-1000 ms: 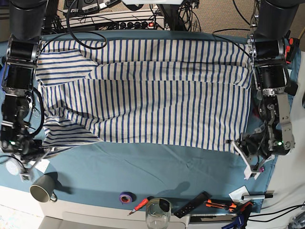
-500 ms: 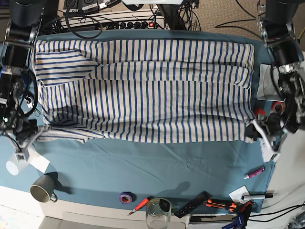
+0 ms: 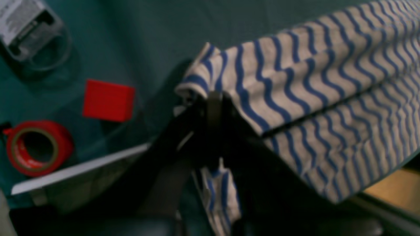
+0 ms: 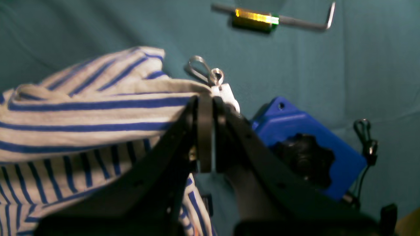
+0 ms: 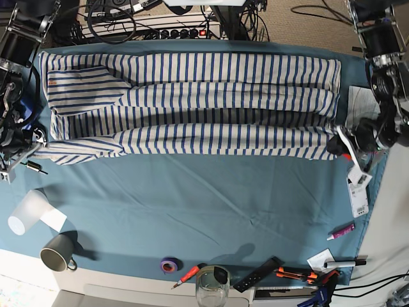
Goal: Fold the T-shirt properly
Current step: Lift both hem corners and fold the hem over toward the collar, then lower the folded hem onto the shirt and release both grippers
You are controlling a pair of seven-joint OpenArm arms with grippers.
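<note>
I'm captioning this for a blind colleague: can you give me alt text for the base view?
A striped T-shirt lies spread across the far half of a teal cloth, its near edge pinched at either end by the left gripper and the right gripper, jaws shut. Mugs, tape and tools line the near edge.

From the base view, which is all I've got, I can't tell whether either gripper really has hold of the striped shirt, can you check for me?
Observer: Yes. In the left wrist view the left gripper is shut on the T-shirt, pinching a folded corner.
Operator: And the other side?
Observer: The right gripper is shut on the T-shirt's edge too, with cloth bunched up against its jaws.
Operator: Anything close to the left gripper?
Observer: A red block and a roll of red tape lie on the teal cloth beside it, clear of the shirt.
</note>
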